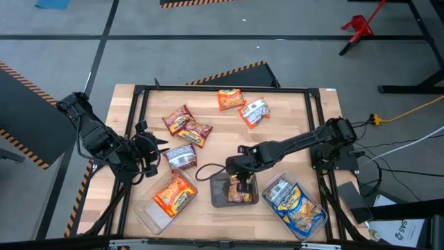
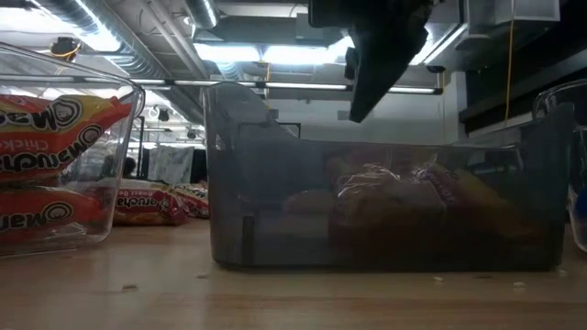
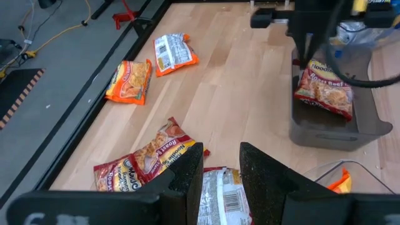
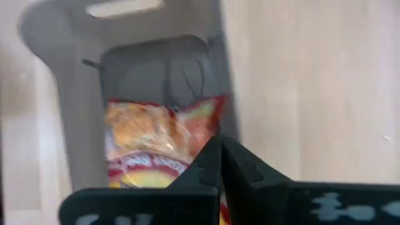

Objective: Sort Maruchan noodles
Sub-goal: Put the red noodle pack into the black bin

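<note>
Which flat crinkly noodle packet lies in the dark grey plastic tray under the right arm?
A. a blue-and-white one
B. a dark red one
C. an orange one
B: the dark red packet lies inside the dark grey tray, below the shut right gripper.

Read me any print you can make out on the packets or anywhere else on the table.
"Roast Beef" on the dark red packet in the grey tray.
Upside-down "Maruchan" logo on the orange packets in the clear tray, seen through the wall.
Most other packet print: too small or blurred.

Two dark jointed arms (image 1: 104,142) — black cables, black wedge-shaped fingers (image 4: 247,169)
</note>
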`<action>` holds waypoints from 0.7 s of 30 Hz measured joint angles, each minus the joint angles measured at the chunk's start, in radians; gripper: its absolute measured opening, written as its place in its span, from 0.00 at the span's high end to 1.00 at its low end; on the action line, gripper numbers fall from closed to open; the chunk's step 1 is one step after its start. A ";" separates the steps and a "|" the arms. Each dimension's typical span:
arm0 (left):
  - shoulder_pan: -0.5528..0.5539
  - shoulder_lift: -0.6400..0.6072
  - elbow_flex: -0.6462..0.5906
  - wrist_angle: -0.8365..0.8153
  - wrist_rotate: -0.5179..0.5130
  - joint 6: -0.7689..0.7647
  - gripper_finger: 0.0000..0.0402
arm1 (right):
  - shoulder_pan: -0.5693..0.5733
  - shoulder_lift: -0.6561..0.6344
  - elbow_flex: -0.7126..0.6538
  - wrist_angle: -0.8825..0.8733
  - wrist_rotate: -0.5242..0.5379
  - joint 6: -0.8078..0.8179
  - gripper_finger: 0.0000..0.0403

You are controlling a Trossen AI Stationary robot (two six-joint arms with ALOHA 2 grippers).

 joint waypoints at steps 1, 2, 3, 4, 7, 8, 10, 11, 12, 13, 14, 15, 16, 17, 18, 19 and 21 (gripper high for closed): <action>0.000 0.000 0.000 0.000 0.000 0.000 0.75 | 0.007 0.010 0.002 0.017 -0.001 -0.001 1.00; 0.000 0.000 0.000 0.000 0.000 0.000 0.75 | 0.011 0.021 0.002 0.017 -0.001 -0.002 1.00; 0.000 0.000 0.000 0.000 0.000 0.000 0.75 | 0.017 0.035 0.001 0.002 -0.004 -0.002 1.00; 0.000 0.000 0.000 0.000 0.000 0.000 0.75 | 0.021 0.049 0.000 0.000 -0.008 -0.003 1.00; 0.000 0.000 0.000 -0.003 0.000 0.000 0.75 | 0.024 0.078 -0.021 -0.001 -0.014 -0.008 1.00; 0.000 0.000 0.000 -0.003 0.000 0.000 0.75 | 0.023 0.086 -0.031 0.000 -0.012 -0.008 1.00; 0.000 0.000 0.000 -0.004 0.000 0.000 0.75 | 0.021 0.099 -0.048 0.004 -0.011 -0.008 1.00; 0.000 0.000 0.000 -0.004 0.000 0.000 0.75 | 0.020 0.102 -0.054 0.000 -0.011 -0.008 1.00; 0.000 0.000 0.000 -0.005 0.000 0.001 0.75 | 0.020 0.107 -0.056 0.003 -0.011 -0.009 1.00; 0.000 0.000 0.000 -0.004 0.000 0.004 0.75 | 0.020 0.109 -0.056 0.012 -0.011 -0.013 1.00; 0.000 0.000 0.000 -0.005 0.000 0.005 0.75 | 0.020 0.110 -0.056 0.011 -0.012 -0.025 1.00; 0.000 0.000 0.000 -0.005 0.000 0.005 0.75 | 0.020 0.110 -0.055 0.012 -0.022 -0.031 1.00; 0.000 0.000 0.000 -0.004 0.000 0.005 0.75 | 0.020 0.110 -0.052 0.011 -0.043 -0.040 1.00; 0.000 0.000 0.000 -0.005 0.001 0.005 0.75 | 0.020 0.110 -0.047 0.007 -0.063 -0.050 1.00; 0.000 0.000 0.000 -0.004 0.000 0.005 0.75 | 0.020 0.110 -0.040 0.001 -0.077 -0.056 1.00; 0.000 0.000 0.000 -0.004 0.000 0.005 0.75 | 0.020 0.109 -0.031 -0.004 -0.081 -0.060 1.00; 0.000 0.000 0.000 -0.004 0.000 0.005 0.75 | 0.021 0.103 -0.005 -0.033 -0.082 -0.080 1.00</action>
